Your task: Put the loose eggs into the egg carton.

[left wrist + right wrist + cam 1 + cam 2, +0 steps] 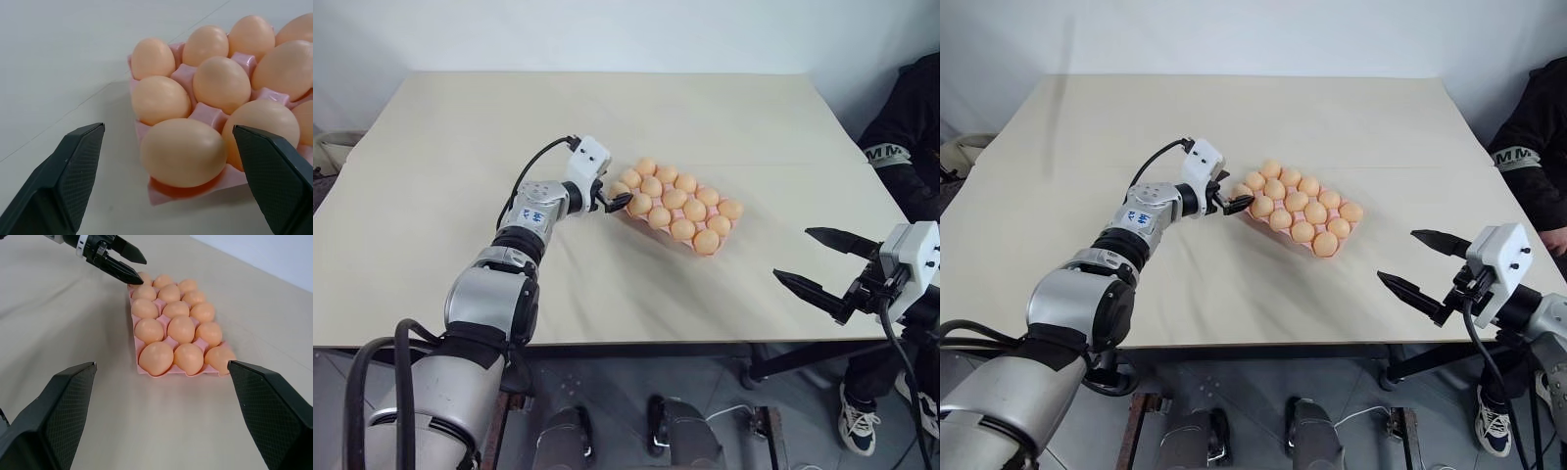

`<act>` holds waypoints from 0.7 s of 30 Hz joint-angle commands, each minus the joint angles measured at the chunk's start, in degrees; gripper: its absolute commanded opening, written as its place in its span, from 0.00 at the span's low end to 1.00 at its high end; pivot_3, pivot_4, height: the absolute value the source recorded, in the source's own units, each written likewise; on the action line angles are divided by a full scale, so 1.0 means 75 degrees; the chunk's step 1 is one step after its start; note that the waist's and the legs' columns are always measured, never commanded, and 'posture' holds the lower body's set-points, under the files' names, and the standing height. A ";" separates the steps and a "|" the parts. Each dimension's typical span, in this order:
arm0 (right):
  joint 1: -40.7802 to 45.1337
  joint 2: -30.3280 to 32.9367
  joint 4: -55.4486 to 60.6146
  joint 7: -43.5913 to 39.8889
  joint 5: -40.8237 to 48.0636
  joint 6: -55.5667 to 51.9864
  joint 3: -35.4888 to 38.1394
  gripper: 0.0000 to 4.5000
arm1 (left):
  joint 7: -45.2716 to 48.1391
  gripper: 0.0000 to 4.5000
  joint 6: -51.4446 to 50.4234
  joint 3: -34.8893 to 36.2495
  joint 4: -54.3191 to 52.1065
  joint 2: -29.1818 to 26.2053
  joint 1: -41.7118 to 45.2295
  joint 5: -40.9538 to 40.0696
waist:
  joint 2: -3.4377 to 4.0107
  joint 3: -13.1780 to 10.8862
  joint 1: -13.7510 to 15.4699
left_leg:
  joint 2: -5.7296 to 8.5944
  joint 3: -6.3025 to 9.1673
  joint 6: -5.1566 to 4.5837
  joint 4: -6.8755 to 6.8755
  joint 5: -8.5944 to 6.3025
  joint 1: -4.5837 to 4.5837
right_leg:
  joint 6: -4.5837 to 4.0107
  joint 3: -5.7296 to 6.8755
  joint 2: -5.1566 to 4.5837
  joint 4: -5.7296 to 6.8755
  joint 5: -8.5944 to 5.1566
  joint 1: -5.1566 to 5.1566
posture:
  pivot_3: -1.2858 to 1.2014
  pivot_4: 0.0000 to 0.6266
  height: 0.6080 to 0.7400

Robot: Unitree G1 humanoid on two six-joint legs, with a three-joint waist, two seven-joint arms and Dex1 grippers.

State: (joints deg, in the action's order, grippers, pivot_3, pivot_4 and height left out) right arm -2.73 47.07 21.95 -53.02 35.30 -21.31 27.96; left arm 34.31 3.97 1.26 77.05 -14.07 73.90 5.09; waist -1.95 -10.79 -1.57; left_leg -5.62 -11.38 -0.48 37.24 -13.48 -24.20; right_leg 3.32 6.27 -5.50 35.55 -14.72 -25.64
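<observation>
The left pincer (pixel 619 203) hovers at the near-left corner of the egg carton (pixel 138 363), its black fingers spread apart with nothing between them. In its wrist view the corner egg (pixel 183 152) sits in its cup between the two open fingertips, untouched, so I judge this to be the release after a placement.

The carton lies flat near the middle of the pale bench (pixel 460 147), turned at a slant. It is a pink moulded tray with scalloped edges, and every cup that can be seen holds a smooth orange-tan egg; the eggs (pixel 181 329) sit in three neat rows, close together.

Off to the right, the right pincer (pixel 822 264) hangs near the bench's near edge, well apart from the carton, jaws wide and empty, apparently just waiting clear.
</observation>
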 commanded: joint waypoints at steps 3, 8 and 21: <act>0.0081 0.0177 0.0210 -0.0026 0.0192 -0.0009 0.0369 1.00 | 0.1322 0.99 0.0486 0.0216 -0.0522 -0.0606 0.0417 -0.0288 | 0.0000 0.0000 -0.0015 | -0.0003 -0.0002 0.0001 -0.0002 0.0000 0.0001 | -0.0001 0.0000 0.0003 0.0000 -0.0001 -0.0001 | 0.52 0.24 1.00; 0.0342 0.0312 -0.0129 -0.0363 0.0260 0.0088 0.0314 1.00 | 0.3385 0.99 0.0507 0.0510 -0.1263 -0.1786 0.0092 -0.0840 | 0.0002 0.0000 -0.0045 | -0.0009 -0.0008 0.0005 -0.0008 0.0000 0.0004 | -0.0007 0.0000 0.0009 0.0002 -0.0004 -0.0003 | 0.52 0.24 1.00; 0.1916 0.0629 -0.1945 -0.1429 -0.0219 0.0516 -0.0708 1.00 | 0.5757 0.99 -0.2089 0.1158 -0.4137 -0.4460 -0.2337 -0.2184 | 0.0004 0.0000 -0.0007 | -0.0013 -0.0011 0.0004 0.0013 0.0001 0.0008 | -0.0010 -0.0004 0.0005 0.0029 -0.0006 -0.0005 | 0.52 0.24 1.00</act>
State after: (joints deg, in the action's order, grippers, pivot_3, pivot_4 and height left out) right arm 10.61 50.86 7.74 -62.76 33.73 -18.74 22.39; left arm 75.97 -10.10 8.82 50.20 -45.90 56.24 -9.15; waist -1.92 -10.79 -1.62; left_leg -5.71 -11.46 -0.45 37.36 -13.47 -24.16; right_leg 3.24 6.25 -5.47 35.80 -14.77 -25.68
